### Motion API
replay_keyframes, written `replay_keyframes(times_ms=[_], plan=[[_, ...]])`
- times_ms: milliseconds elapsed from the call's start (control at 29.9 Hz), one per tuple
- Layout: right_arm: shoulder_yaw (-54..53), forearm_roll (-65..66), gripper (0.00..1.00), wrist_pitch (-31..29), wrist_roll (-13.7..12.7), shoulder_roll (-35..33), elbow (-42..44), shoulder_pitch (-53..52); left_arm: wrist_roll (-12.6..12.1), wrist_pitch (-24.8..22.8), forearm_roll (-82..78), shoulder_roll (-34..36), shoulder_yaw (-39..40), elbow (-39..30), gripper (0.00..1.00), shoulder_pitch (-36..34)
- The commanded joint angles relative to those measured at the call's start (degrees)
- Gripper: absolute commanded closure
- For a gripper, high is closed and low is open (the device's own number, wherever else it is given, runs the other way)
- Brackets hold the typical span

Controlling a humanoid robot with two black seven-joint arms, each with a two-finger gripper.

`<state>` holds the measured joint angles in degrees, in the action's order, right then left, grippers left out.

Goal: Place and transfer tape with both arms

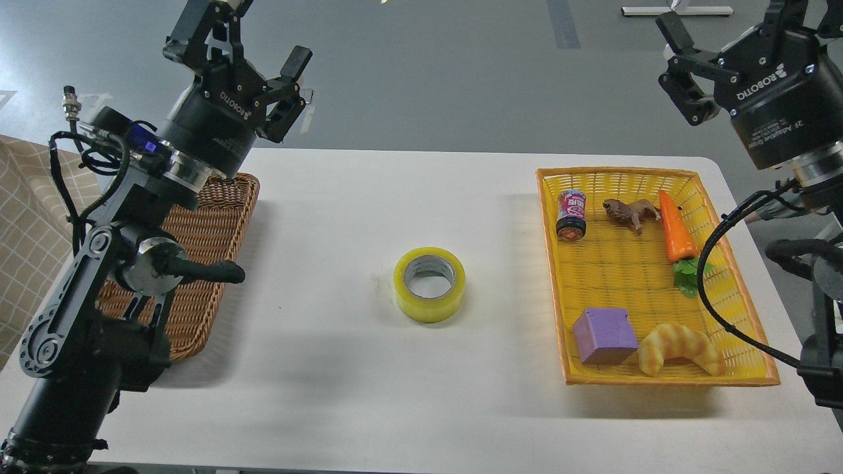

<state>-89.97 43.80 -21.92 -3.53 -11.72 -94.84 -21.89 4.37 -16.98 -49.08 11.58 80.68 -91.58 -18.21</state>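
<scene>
Head view shows a white table (329, 395) with the tape (429, 284) lying flat near its middle, the grey-white core facing up, well apart from both grippers and from both baskets. The left gripper (247, 49) hangs high over the far left of the table, above a brown wicker basket (211, 263); its two fingers are spread wide with nothing between them. The right gripper (678, 62) is raised at the upper right corner, beyond the table's far edge, and its fingers also stand apart and hold nothing. A yellow basket (658, 380) sits on the right side of the table. Inside it, along the far end, are a small can (571, 214), a brown animal toy (631, 212) and a toy carrot (677, 227) with green leaves. At the near end a purple block (604, 336) rests just beside a croissant toy (679, 349). A black cable (718, 296) from the right arm loops over the yellow basket's right rim.
</scene>
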Motion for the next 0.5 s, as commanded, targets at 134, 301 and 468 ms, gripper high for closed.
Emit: replay_keyframes(times_ms=[134,301,468], plan=[[0.2,0.1,0.0,-0.1,0.2,1.6,0.1,-0.2,4.6,-0.1,0.1,0.2,-0.4,-0.2,0.02,-0.1],[-0.2,0.2,0.0,0.7,0.2,1.9,-0.3,0.5,5.4,3.7,-20.6,0.5,-1.5,-0.2,0.02,-2.1],[-0.3,0.2,0.0,2.5,0.2,4.8,-0.7,0.4,4.9,6.2,-43.2,1.0,-8.6,0.2,0.02,-2.0]])
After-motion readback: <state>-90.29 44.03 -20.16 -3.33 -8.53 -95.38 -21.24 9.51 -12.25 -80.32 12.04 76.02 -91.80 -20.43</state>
